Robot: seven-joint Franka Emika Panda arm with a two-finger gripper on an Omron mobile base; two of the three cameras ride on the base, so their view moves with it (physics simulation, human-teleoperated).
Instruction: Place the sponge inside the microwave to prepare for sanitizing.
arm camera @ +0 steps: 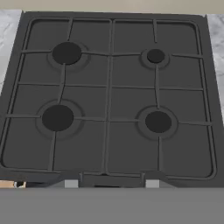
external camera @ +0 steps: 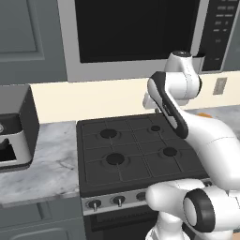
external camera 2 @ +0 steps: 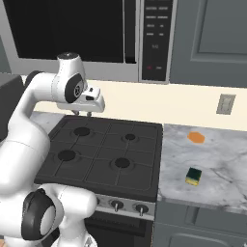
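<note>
Right base view: sponge [external camera 2: 193, 176] lies flat on the counter [external camera 2: 217, 159] right of the stove [external camera 2: 103, 152], likely light and squashy, best pinched across its short sides; fingers [external camera 2: 83, 114] narrow, empty.

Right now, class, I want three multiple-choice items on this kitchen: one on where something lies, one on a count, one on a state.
1. Where does the sponge lie?
A. on a burner
B. on the marble counter right of the stove
C. inside the microwave

2. How many burners has the stove?
A. two
B. four
C. six

3. The microwave door is:
A. shut
B. wide open
C. missing

Key: 1 B, the right base view shows it on the counter near the front edge. 2 B, the hand view shows four dark rings. 3 A, the black glass sits flush in its frame.
</note>
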